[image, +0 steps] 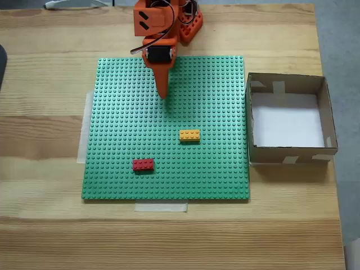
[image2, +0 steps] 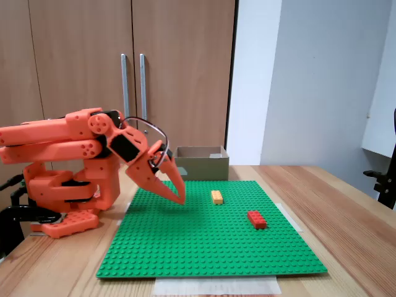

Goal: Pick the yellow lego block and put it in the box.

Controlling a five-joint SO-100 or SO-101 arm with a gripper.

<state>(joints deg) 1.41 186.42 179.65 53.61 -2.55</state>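
Yellow lego block [image: 189,135] apart from jaws [image: 163,94].

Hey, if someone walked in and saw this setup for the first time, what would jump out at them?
Probably the bright orange arm, folded low at the edge of the big green baseplate, its hand pointing down just above the studs with nothing in it. Next come two small bricks sitting apart on the green: the yellow lego block near the middle and a red brick nearer the front. The box sits open beside the plate.
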